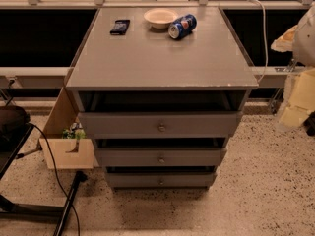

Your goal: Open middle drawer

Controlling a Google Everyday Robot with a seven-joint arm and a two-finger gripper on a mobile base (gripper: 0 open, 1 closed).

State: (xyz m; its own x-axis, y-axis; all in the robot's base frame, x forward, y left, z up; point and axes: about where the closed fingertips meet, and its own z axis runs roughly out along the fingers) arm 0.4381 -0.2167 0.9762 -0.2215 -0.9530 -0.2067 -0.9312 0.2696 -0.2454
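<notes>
The grey cabinet [162, 58] stands in the middle of the view with three drawers stacked in its front. The middle drawer [128, 157] is the second grey front, with a small round metal knob [161, 159]. A dark gap shows above it. The top drawer [123, 124] and the lowest drawer [133, 180] look alike. My gripper [298, 100] is the blurred pale shape at the right edge, well to the right of the drawers and touching none of them.
On the cabinet top lie a white bowl [160, 17], a blue soda can [182, 26] on its side and a flat black object [120, 26]. A cardboard box [69, 151] stands left of the cabinet. Black cables and a stand [69, 200] lie on the speckled floor at the left.
</notes>
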